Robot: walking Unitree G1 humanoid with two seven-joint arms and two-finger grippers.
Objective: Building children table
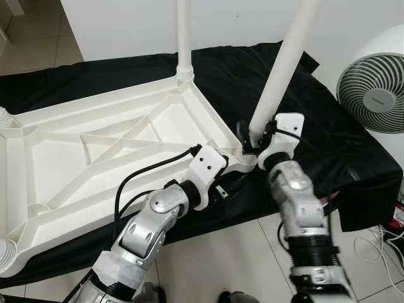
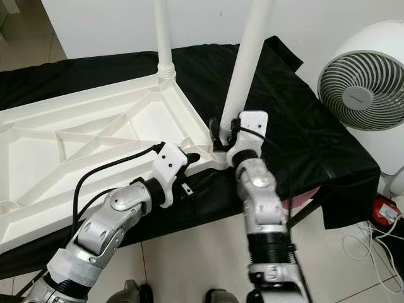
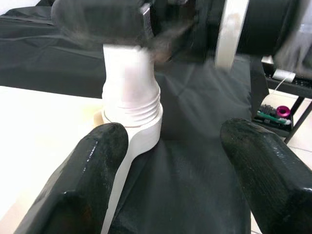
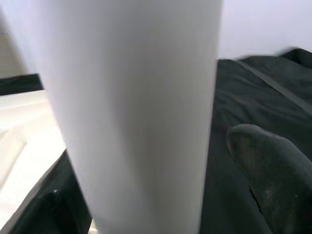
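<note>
While the right gripper (image 1: 254,142) holds its black fingers (image 4: 265,168) open round the base of a white plastic table leg (image 1: 284,66), that leg leans, tilted toward the wall, over the near right corner of the upturned white plastic tabletop (image 1: 76,170). In the right wrist view the leg is a blurred pale column with a finger showing on each side of it.

Just left of that corner, the left gripper (image 3: 187,183) stands with its two black fingers (image 3: 80,183) spread wide and grasping nothing. One finger lies against the tabletop's edge, beside the threaded corner socket (image 3: 132,109) where the leg's foot sits; the other hangs over the black cloth (image 1: 353,151). Whether the leg is fully seated in the socket cannot be made out, as the upper part of the left wrist view is smeared.

The tabletop lies underside up on the black cloth, its ribs and diagonal braces showing, its left end cut off by the frame. A second white leg (image 1: 184,38) stands upright in the far right corner socket, its top out of frame. A white round fan (image 1: 372,88) stands to the right of the cloth-covered surface, on the tiled floor (image 1: 233,259).
</note>
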